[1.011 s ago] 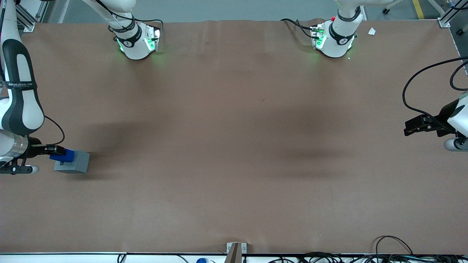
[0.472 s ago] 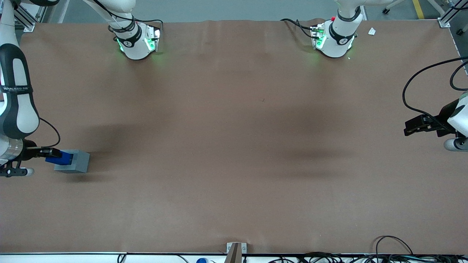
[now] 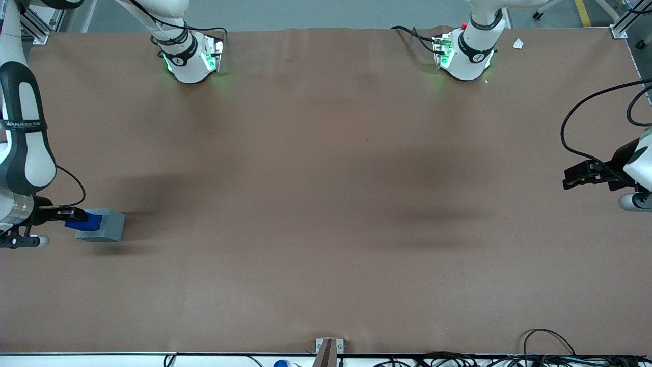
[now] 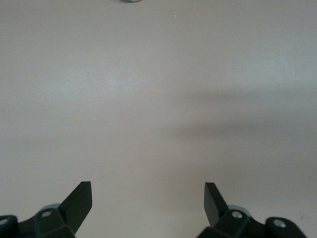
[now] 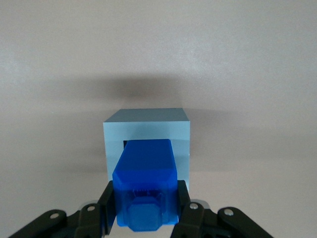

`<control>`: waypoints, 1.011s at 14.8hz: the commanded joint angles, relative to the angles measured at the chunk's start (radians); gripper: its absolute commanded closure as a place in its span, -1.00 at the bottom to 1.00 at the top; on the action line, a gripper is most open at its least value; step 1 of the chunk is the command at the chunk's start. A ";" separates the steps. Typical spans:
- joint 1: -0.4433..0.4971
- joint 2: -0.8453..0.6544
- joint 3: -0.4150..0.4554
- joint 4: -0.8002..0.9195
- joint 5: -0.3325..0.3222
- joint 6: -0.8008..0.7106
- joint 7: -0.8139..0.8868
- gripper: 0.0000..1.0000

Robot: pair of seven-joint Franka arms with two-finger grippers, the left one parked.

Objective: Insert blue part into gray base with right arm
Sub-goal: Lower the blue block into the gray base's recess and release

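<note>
1. Front view, change. We note the right arm (image 3: pixel 23 148) has backed off slightly toward its own end of the table and then crept forward again; its pincer (image 3: pixel 76 216) now sits at the gray base's (image 3: pixel 102 225) top edge, with the blue part (image 3: pixel 81 221) pinched in it. The part lay farther over the base a second ago. We judge this a re-alignment: insertion not yet done.

2. Front view, surface and room. We record a brown table cover (image 3: pixel 326 204), faintly creased, carrying soft shadows. Past the pincer, toward the parked arm's end, nothing else lies on it. Two arm pedestals (image 3: pixel 191 56) glow green at the edge farthest from the camera; loose cables (image 3: pixel 550 351) crowd the nearest edge.

3. Right wrist view. We list the pincer (image 5: pixel 143 208) clamped on the blue part's (image 5: pixel 144 183) flanks. The part overlaps the gray base (image 5: pixel 147 131), its leading end at the dark socket (image 5: pixel 125 144). Whether the stud has entered, we cannot tell.

4. Left wrist view. Bare pale surface only.
</note>
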 commanded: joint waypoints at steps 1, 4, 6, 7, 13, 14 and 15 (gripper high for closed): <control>0.002 0.012 0.007 0.013 -0.009 -0.004 0.048 0.99; 0.000 0.013 0.007 0.013 -0.011 -0.003 0.050 0.99; -0.005 0.013 0.007 0.011 -0.009 -0.004 0.051 0.99; -0.006 0.013 0.007 0.011 -0.009 -0.007 0.051 0.99; -0.011 0.013 0.006 0.004 -0.009 -0.013 0.053 0.99; -0.011 0.013 0.006 0.004 -0.009 -0.013 0.053 0.99; -0.011 0.013 0.006 0.004 -0.009 -0.012 0.053 0.99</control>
